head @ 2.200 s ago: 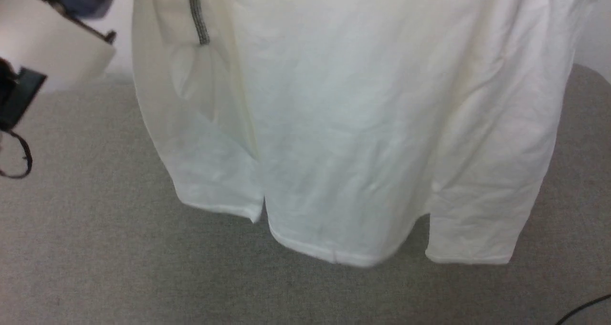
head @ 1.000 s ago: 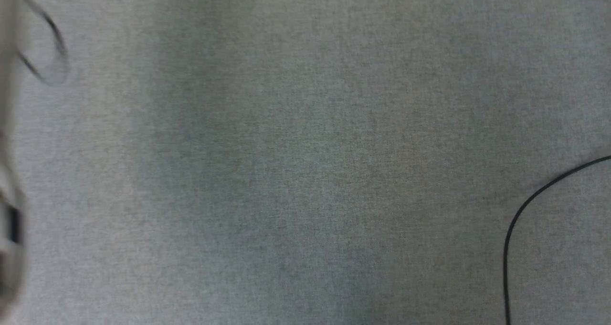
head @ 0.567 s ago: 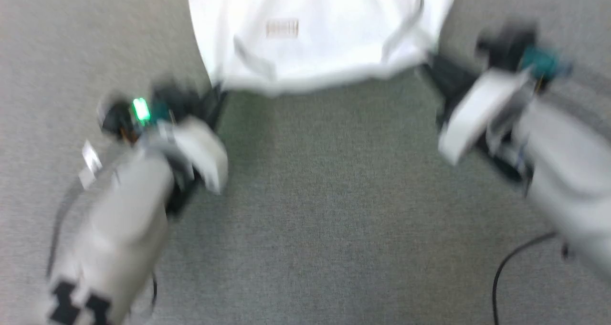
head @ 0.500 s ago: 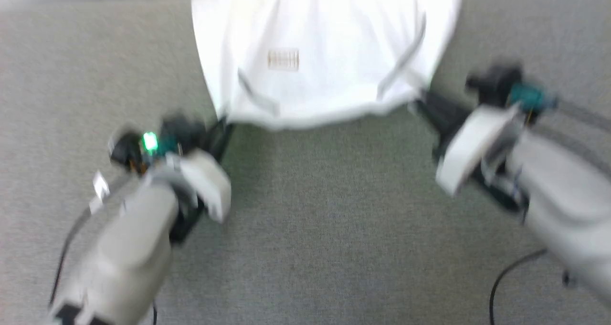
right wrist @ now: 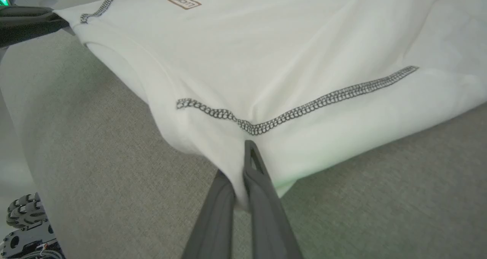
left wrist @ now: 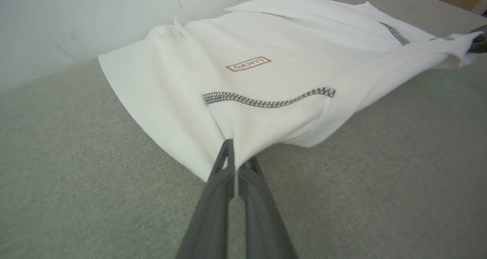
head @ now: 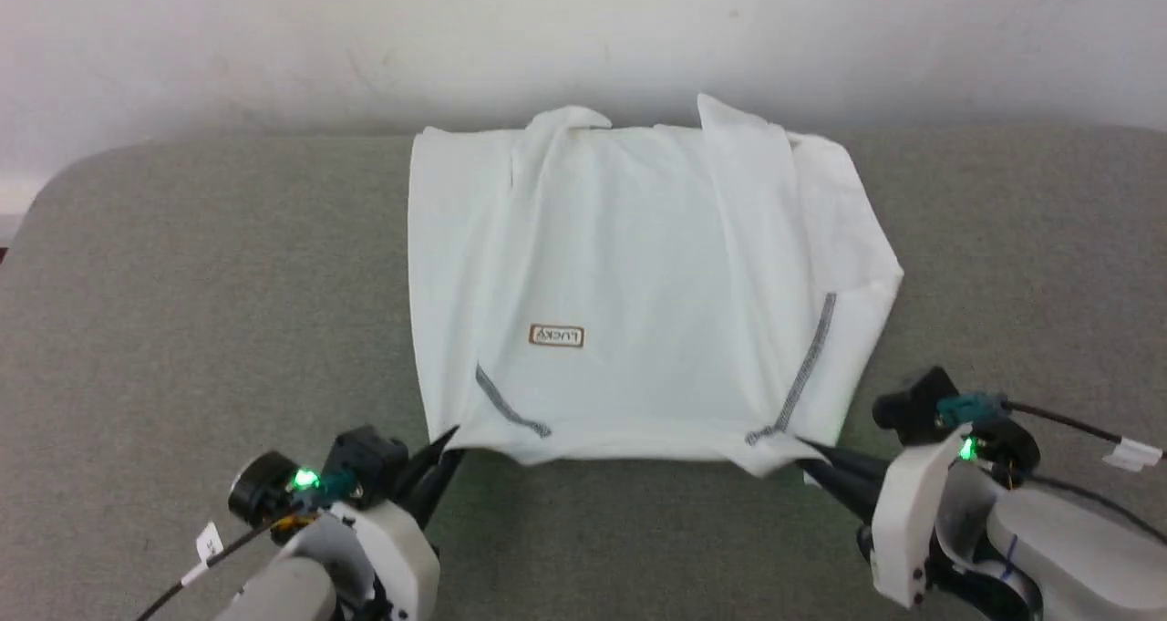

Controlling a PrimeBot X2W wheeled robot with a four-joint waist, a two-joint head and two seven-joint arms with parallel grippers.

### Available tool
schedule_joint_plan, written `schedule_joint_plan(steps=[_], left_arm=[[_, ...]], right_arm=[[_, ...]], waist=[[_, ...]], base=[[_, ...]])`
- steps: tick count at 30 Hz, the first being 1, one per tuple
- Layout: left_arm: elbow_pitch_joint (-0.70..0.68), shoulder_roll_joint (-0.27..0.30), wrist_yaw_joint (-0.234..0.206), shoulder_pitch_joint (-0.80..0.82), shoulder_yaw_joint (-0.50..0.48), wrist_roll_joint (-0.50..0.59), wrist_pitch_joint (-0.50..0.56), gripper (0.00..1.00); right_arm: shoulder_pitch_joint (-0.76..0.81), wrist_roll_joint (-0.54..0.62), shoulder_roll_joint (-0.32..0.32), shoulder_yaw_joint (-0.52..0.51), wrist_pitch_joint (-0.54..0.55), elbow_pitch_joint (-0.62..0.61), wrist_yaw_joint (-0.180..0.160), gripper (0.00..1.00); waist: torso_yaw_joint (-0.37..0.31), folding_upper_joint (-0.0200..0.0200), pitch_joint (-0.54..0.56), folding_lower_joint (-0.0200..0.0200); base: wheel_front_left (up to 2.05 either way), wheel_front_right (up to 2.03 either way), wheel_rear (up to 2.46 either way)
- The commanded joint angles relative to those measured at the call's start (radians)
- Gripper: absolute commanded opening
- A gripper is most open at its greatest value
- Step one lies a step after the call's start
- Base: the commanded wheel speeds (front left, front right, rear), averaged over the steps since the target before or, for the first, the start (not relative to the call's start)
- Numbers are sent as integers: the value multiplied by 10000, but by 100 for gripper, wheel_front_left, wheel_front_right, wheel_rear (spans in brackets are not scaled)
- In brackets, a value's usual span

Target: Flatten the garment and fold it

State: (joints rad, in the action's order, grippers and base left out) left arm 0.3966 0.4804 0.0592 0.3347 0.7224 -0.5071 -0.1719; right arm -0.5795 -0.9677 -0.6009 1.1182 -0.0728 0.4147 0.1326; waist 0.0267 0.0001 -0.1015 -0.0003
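Since two seconds back the garment (head: 638, 265) has gone from hanging to lying spread on the surface (head: 182, 284). The head camera has shifted too and the blur is gone. Pale scuffed wall (head: 583, 37) runs along the back. Surface is grey woven cloth with a rounded far-left corner, reaching back to the wall. Garment sits mid-surface, far end rumpled near the wall with two folds poking up. Shoulder end faces the robot, near edge raised a little off the cloth between the grips. Left gripper (head: 447, 439) is pinched tight on the near left corner, right gripper (head: 807, 448) on the near right corner. Both wrist views show fabric between the fingers. Dark zigzag stitching (head: 807, 366) runs along each shoulder. Small brown-outlined LUCKY patch (head: 556, 336) sits left of centre. Black cable (head: 1058, 411) with a white tag trails off the right wrist.
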Motion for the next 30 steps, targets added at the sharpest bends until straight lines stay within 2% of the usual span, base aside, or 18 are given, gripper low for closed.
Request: schedule_joint_plan(steps=[1,10,17,21,26,27,28,30], left_arm=[[-157,172,-111,-323,32,-91,123,0],[-2067,1009,-346,-2363,476,-933,1845,0],[-3086,1372,-672,-3447,758,-1686,3208,0],[-3389,1563,-806,-3776,905,-1886,3741,0],[-3448,1485,-896,-3850,872,-1930,3571,0],[-3439,1443,-933,-3813,807,-1914,3428,100],[-3440,1397,-961,-3759,732,-1906,3279,100],[-3486,1320,-963,-3616,558,-1907,2948,100]], right_arm=[[296,-186,-79,-76,168,-30,-19,0],[2138,-1372,-1000,-703,2165,-907,-19,0],[3461,-1946,-1504,-1417,3751,-1580,-19,0],[4072,-1832,-1493,-1888,4282,-1890,-19,0],[4645,-1156,-1234,-2635,4370,-1945,-19,0],[4696,-937,-1171,-2867,4246,-1945,-19,88],[4769,-818,-1097,-3094,4217,-1959,-19,100],[4883,-651,-1052,-3517,4316,-2133,-19,100]], waist=[[233,-1,502,3],[341,-1,1285,3],[387,-1,1684,3],[395,-1,1752,3],[403,-1,1652,3],[404,-1,1613,3],[409,-1,1563,3],[431,-1,1470,3]], base=[[0,0,0],[0,0,0],[0,0,0],[0,0,0],[0,0,0],[0,0,0],[0,0,0],[0,0,0]])
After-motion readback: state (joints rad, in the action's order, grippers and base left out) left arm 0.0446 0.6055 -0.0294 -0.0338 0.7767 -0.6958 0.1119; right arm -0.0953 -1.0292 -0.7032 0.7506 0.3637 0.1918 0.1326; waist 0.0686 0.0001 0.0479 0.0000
